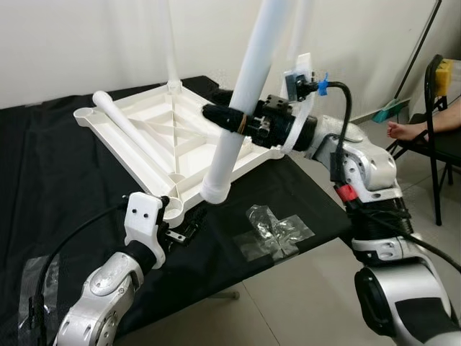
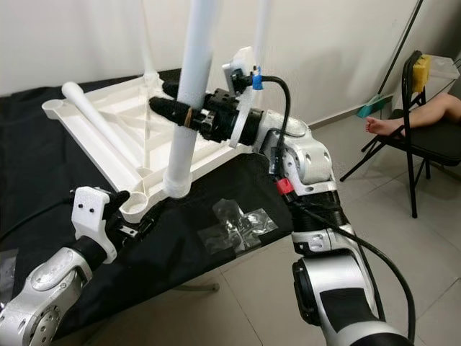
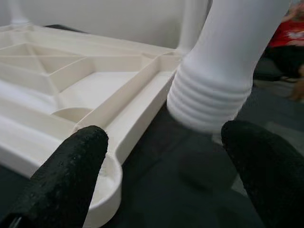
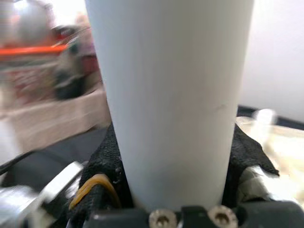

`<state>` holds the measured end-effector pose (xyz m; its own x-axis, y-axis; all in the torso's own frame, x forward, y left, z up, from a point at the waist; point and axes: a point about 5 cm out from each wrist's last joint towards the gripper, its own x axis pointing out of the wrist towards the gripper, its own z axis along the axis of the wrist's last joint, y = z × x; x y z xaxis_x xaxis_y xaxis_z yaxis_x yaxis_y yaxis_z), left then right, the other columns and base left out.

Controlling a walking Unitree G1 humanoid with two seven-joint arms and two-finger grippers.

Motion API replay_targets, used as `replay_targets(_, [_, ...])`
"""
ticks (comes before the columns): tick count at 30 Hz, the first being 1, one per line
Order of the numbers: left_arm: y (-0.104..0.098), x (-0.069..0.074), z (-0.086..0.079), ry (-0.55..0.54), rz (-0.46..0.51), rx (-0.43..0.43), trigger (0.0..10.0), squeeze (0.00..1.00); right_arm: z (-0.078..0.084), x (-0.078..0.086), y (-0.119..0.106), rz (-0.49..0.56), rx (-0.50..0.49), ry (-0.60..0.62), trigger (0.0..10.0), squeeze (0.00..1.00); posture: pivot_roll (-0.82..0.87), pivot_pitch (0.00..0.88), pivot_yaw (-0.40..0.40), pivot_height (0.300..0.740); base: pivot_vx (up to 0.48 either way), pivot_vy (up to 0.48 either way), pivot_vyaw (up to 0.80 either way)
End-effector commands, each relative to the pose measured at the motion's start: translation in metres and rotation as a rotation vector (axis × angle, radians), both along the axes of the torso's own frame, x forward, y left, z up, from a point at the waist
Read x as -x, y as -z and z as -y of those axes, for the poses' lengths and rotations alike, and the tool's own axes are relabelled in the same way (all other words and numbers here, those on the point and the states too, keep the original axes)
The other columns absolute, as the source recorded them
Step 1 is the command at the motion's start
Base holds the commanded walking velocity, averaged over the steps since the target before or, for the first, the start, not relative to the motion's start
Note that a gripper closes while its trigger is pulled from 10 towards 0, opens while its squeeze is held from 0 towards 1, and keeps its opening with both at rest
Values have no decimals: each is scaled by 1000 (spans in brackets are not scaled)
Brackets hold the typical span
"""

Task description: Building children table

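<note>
The white table top (image 1: 189,141) lies upside down on a black-covered table. My right gripper (image 1: 225,119) is shut on a white table leg (image 1: 248,86), held tilted. The leg's ribbed lower end (image 1: 216,189) hangs just above the table top's near edge, beside the near corner socket (image 1: 175,207). In the right wrist view the leg (image 4: 171,95) sits between black pads (image 4: 102,173). My left gripper (image 1: 178,229) is low at that near corner, open; its fingers (image 3: 66,180) stand wide apart below the ribbed end (image 3: 209,99). Another leg (image 1: 130,128) lies loose on the table top.
Two thin white legs (image 1: 173,43) stand upright at the far corners. A crumpled clear plastic bag (image 1: 275,231) lies near the table's right front edge. To the right, a person's foot (image 1: 402,130) rests by a black folding chair (image 1: 438,144) on the tiled floor.
</note>
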<state>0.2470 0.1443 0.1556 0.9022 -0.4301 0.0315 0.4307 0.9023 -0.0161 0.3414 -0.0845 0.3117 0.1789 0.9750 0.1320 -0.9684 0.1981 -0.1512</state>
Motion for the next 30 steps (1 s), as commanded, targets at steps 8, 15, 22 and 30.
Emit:
replay_targets(8, [-4, 2, -13, -40, 59, 5, 10000, 0, -13, -13, -21, 40, 31, -99, 10000, 0, -22, 210, -65, 740, 0, 0, 0])
replay_targets(15, [-10, 2, -45, -272, 44, -11, 10000, 0, -31, -18, -44, 99, -108, -46, 10000, 0, 11, 235, -90, 740, 0, 0, 0])
replay_targets(22, [-14, 6, -65, -379, 58, -40, 10000, 0, -29, -10, -40, 138, -111, -86, 10000, 0, 5, 243, -83, 740, 0, 0, 520])
replay_targets(30, [-4, 9, -68, -398, 31, -44, 10000, 0, -24, -12, -38, 165, -69, -133, 10000, 0, -3, 225, -74, 740, 0, 0, 726])
